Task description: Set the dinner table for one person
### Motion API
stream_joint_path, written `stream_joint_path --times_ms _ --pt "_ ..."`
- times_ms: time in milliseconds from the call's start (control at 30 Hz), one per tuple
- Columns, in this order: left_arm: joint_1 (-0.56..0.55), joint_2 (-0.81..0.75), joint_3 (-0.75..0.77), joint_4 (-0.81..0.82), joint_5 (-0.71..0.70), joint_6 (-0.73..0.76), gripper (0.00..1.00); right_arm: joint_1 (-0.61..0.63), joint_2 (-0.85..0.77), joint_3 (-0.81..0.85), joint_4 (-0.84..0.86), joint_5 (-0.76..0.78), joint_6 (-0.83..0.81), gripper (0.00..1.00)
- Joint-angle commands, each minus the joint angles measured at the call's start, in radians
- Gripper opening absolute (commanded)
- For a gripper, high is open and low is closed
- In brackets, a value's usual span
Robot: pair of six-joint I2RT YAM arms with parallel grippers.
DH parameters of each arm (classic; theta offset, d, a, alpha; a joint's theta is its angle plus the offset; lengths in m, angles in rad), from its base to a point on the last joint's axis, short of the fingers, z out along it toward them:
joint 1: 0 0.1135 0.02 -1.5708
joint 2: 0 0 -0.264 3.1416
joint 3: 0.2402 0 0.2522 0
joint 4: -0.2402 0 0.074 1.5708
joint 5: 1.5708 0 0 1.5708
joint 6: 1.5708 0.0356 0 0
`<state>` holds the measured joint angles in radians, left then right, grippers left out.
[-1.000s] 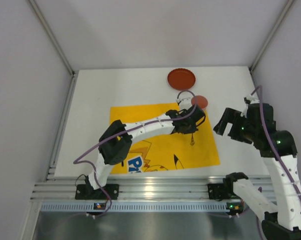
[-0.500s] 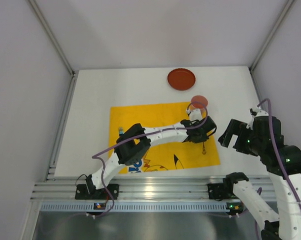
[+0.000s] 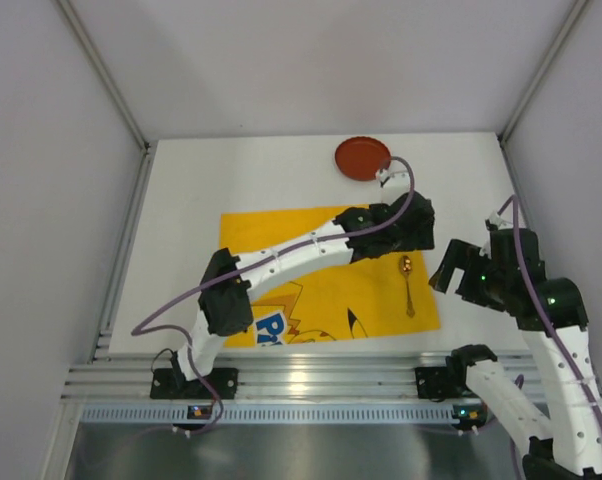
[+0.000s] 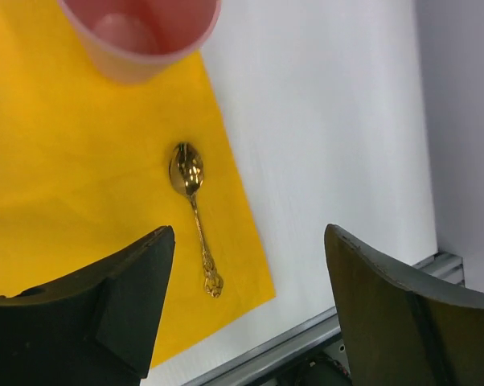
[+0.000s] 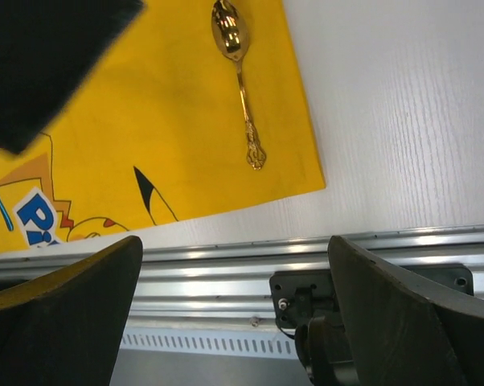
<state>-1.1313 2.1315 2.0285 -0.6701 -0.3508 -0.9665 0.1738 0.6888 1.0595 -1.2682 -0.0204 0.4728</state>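
Note:
A gold spoon lies on the right side of the yellow cartoon-printed cloth, bowl towards the far side. My left gripper hovers above it, open and empty, over the cloth's far right corner. A pink cup stands on that corner; the left hand hides it in the top view. A red plate sits on the white dinner table at the back. My right gripper hangs open and empty just right of the cloth.
The ribbed aluminium rail runs along the near edge with both arm bases on it. Grey walls close in the table at the left, right and back. Bare white tabletop lies right of the cloth.
My left gripper opened and let the spoon go onto the cloth's right side, then lifted and drew back towards the far side. The right arm shifted slightly.

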Motion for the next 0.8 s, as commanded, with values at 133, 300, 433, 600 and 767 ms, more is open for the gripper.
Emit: stream_joint_path --times_ms 133,300,433,600,767 --pt "0.232 -0.231 -0.011 0.059 -0.056 0.281 0.83 0.003 0.1 0.017 0.118 0.017 0.023 1.0" --pt "0.471 -0.105 0.053 0.176 0.131 0.353 0.81 0.003 0.221 0.091 0.127 0.08 0.018 1.0" --pt "0.562 0.132 0.28 0.179 0.219 0.396 0.81 0.001 0.287 0.134 0.13 0.105 0.017 1.0" --pt "0.642 0.386 0.398 0.335 0.406 0.403 0.82 0.0 0.369 0.143 0.128 0.134 0.007 1.0" --pt "0.665 0.493 0.411 0.449 0.458 0.414 0.85 -0.008 0.431 0.148 0.125 0.148 -0.008 1.0"
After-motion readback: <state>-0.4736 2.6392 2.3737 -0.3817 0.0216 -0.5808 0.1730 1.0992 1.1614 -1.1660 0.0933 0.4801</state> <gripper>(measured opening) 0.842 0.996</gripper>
